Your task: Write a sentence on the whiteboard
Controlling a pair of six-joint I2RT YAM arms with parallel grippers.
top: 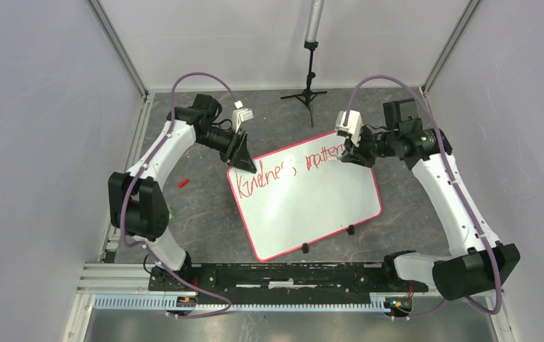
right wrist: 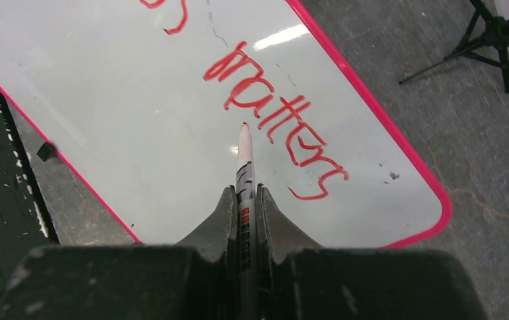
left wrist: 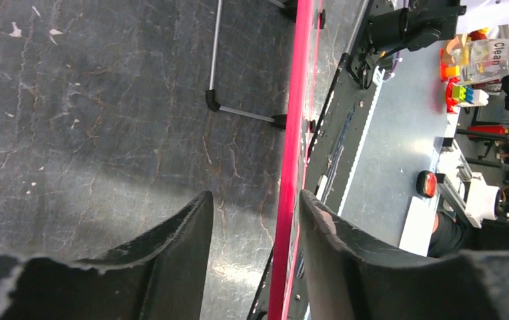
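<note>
The whiteboard [top: 311, 206] lies tilted on the dark table, white with a red-pink rim. The sentence [top: 283, 167] reads "Kindness matters" in red along its far edge; the right wrist view shows "matters" [right wrist: 271, 120]. My right gripper [top: 352, 153] is shut on a white marker [right wrist: 245, 167]. The marker's red tip sits just below "matters", over the board [right wrist: 138, 113]. My left gripper [top: 244, 158] is at the board's far left corner. In the left wrist view it [left wrist: 255, 200] is open, with the red rim [left wrist: 298, 100] between its fingers, close to the right one.
A small red cap [top: 182, 182] lies on the table left of the board. A black tripod stand [top: 309, 85] is at the back, also seen in the right wrist view [right wrist: 485, 33]. Black clips [top: 304, 248] sit on the board's near edge. The metal base rail [top: 269, 274] runs along the front.
</note>
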